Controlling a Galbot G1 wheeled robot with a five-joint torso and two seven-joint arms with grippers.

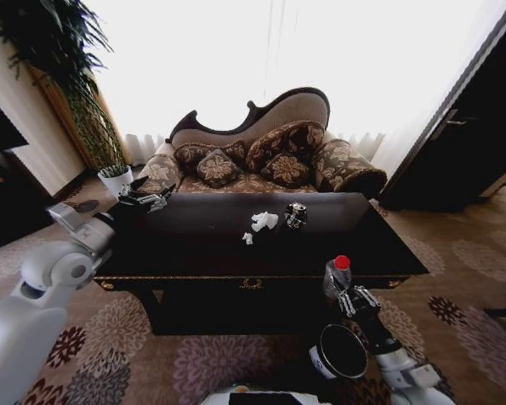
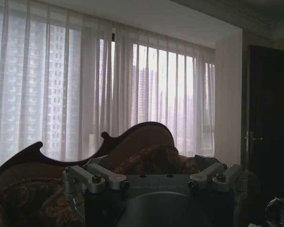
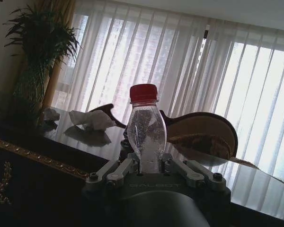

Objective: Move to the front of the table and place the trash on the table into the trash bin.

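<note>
Head view shows your right tool (image 1: 347, 297) closed around a clear bottle (image 1: 336, 277) at the tabletop (image 1: 194, 245) front edge, above the bin (image 1: 341, 351). It's light, thin-walled and slippery; grip the waist. Left tool (image 1: 143, 199) hovers spread open and empty at the far-left corner.

Bright sheer curtains (image 1: 261, 51) w/ daylight across far wall. Carved-back sofa (image 1: 261, 143) w/ patterned cushions (image 1: 274, 156) in front of it. Floral carpet (image 1: 464, 278) thruout. Tall plant (image 1: 63, 59) far left, dark door (image 1: 472, 126) right.
</note>
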